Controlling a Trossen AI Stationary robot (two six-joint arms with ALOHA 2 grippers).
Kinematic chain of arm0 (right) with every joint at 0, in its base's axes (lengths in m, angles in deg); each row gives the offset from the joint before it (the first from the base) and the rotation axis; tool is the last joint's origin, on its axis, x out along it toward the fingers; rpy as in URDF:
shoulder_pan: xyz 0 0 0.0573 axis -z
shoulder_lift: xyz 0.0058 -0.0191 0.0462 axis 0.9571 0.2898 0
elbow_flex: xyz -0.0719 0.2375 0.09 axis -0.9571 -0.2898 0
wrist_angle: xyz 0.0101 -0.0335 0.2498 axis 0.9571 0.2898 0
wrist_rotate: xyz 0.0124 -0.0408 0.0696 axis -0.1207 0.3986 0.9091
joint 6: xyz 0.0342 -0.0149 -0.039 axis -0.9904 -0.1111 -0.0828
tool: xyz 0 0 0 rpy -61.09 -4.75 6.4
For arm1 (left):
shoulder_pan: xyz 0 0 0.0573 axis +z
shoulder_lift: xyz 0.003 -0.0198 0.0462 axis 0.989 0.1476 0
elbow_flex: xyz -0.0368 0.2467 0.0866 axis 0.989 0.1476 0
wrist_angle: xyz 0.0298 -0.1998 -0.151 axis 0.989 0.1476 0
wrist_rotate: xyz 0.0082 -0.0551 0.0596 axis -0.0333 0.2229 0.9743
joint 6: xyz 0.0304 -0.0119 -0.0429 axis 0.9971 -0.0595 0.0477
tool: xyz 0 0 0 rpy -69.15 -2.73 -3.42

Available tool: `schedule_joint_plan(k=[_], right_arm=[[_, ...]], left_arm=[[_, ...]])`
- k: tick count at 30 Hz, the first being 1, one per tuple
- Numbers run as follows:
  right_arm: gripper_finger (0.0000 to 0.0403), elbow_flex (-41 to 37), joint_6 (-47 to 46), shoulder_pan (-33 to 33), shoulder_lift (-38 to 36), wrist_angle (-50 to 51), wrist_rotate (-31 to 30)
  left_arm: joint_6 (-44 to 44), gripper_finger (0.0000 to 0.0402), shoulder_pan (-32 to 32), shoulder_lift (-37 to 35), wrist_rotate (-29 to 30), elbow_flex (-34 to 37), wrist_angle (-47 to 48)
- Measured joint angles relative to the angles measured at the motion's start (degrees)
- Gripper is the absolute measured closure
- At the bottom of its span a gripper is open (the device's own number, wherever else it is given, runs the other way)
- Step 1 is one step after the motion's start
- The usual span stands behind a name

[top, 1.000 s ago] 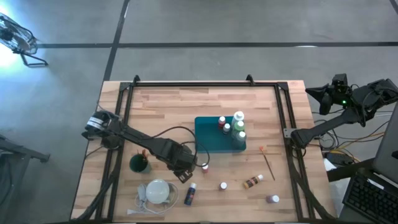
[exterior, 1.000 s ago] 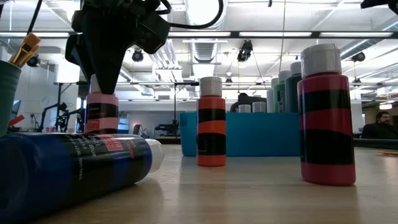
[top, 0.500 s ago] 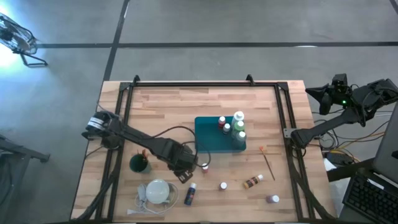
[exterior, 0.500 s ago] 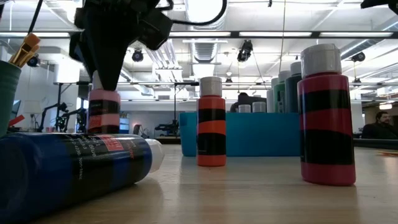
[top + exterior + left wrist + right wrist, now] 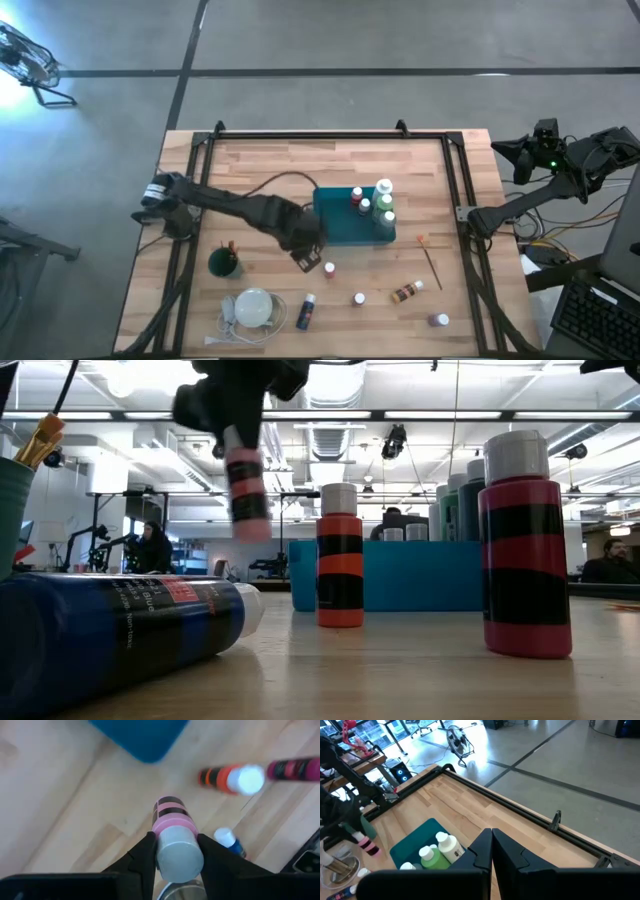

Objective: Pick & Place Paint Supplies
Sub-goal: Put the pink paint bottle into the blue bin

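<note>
Left gripper (image 5: 175,851) jaws pinch pink bottle (image 5: 172,820) by its cap, held clear above bench (image 5: 270,170), near teal tray (image 5: 335,225). Right gripper (image 5: 491,842) jaws pressed together, parked off bench's right edge.

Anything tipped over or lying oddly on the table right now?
Yes. A blue paint bottle lies on its side near the white round disc, and a brown bottle lies flat too. The pink-and-black bottle is off the table, held in the left end effector.
</note>
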Motion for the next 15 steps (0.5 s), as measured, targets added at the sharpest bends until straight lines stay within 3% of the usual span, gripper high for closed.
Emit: schedule_joint_plan(k=[9,15], right_arm=[[0.0394,0.0,0.0,0.0,0.0,0.0,0.0],[0.0394,0.0,0.0,0.0,0.0,0.0,0.0]], left_arm=[[8.8,0.0279,5.7,0.8,0.2,-9.7,0.9],[16.2,0.0279,10.0,6.6,0.3,-18.8,4.8]])
